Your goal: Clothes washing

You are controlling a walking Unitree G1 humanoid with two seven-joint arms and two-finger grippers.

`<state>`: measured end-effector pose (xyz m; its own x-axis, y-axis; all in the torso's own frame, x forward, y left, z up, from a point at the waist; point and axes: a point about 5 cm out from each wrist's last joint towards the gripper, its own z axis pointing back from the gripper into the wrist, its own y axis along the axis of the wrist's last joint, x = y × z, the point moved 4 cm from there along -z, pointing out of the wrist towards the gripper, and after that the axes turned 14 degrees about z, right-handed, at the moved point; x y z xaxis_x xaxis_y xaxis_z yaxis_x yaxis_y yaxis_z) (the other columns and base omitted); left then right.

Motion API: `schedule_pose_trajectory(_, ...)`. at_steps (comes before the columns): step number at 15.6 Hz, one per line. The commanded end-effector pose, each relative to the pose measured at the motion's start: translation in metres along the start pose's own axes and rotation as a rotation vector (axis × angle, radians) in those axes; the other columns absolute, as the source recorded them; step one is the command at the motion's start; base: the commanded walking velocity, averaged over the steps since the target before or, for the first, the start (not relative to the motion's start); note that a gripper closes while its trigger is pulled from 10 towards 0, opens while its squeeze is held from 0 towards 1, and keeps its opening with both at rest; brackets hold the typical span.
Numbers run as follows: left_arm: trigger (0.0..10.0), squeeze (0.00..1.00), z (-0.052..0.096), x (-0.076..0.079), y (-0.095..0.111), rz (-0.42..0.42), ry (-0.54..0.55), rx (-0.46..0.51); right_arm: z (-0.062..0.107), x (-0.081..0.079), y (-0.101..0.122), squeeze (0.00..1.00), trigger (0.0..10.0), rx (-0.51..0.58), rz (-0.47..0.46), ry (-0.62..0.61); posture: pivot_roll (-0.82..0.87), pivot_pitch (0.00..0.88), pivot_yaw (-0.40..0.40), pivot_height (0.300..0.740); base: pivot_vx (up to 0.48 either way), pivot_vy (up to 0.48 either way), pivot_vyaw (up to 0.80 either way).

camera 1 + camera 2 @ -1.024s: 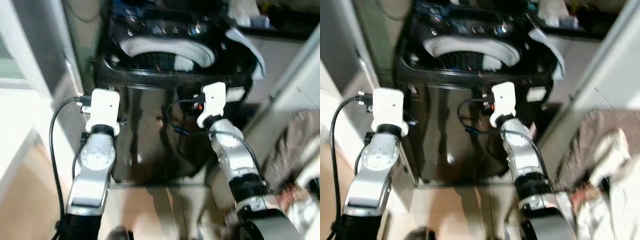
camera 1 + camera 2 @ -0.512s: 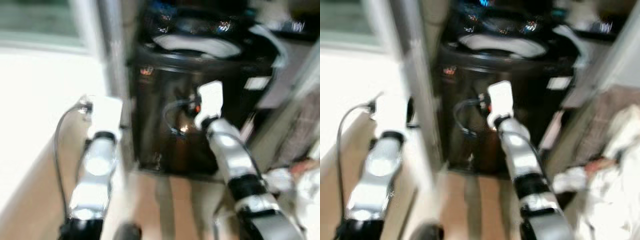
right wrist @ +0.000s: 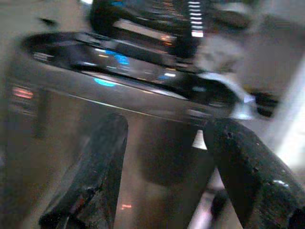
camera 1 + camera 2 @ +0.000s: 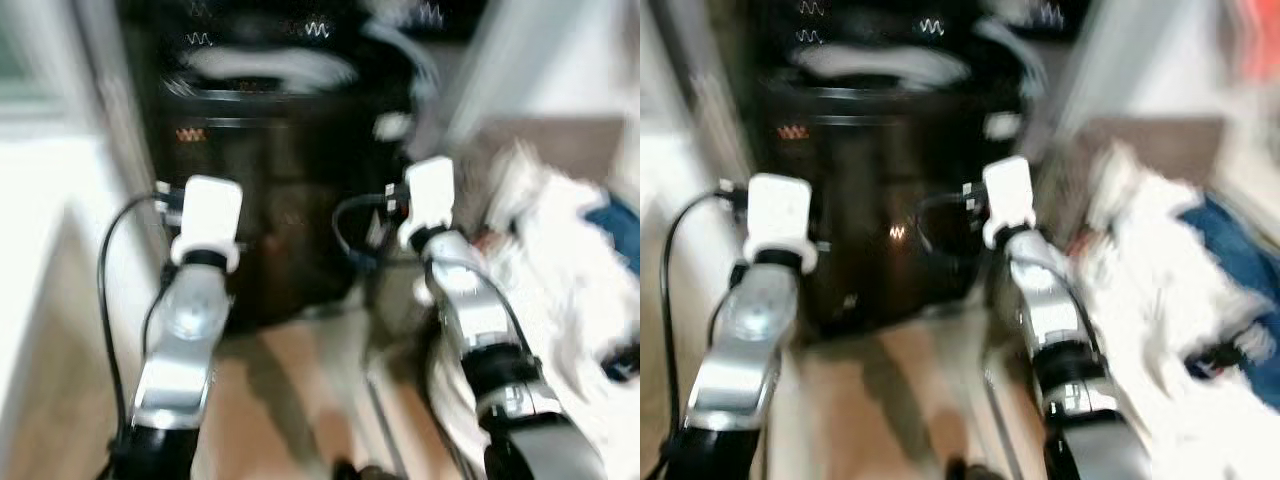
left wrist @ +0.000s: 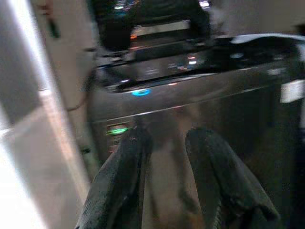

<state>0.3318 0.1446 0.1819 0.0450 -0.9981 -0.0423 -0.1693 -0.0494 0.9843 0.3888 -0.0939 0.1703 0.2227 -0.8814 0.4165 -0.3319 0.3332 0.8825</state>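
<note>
Both sets of jaws stand spread and hold nothing: the left gripper and right gripper each point at the front of the black washing machine, which stands at twelve o'clock. A heap of white and blue laundry lies at about three o'clock in a brown basket. My worry is that the robot could knock its arms against the machine's front, since everything is smeared by motion. The tub's contents and the panel lights are too blurred to read.
</note>
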Motion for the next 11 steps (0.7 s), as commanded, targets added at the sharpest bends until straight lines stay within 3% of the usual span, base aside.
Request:
schedule_pose_trajectory(1, 10.0, 0.00, -0.001, 0.007, -0.001, 0.011, -0.040, -0.002, 0.000, 0.015, 0.002, 0.00, 10.0, 0.010, 0.056, -0.054, 0.07, 0.020, -0.057, 0.740, 0.000, 0.000, -0.73)
schedule_pose_trajectory(4, 10.0, 0.00, -0.003, 0.008, 0.000, -0.014, -0.065, 0.002, 0.002, 0.027, -0.001, 0.00, 10.0, -0.007, 0.070, -0.121, 0.06, 0.022, -0.056, 0.740, 0.000, 0.000, -0.73)
schedule_pose_trajectory(7, 10.0, 0.00, -0.004, 0.010, -0.002, -0.027, -0.095, -0.002, 0.004, 0.027, -0.009, 0.00, 10.0, -0.041, -0.016, -0.146, 0.06, 0.017, -0.044, 0.740, 0.000, 0.000, -0.73)
schedule_pose_trajectory(11, 10.0, 0.00, 0.000, 0.006, -0.008, -0.006, -0.125, -0.025, 0.011, 0.023, -0.012, 0.00, 10.0, -0.038, -0.034, -0.142, 0.05, 0.018, -0.035, 0.740, 0.000, 0.000, -0.73)
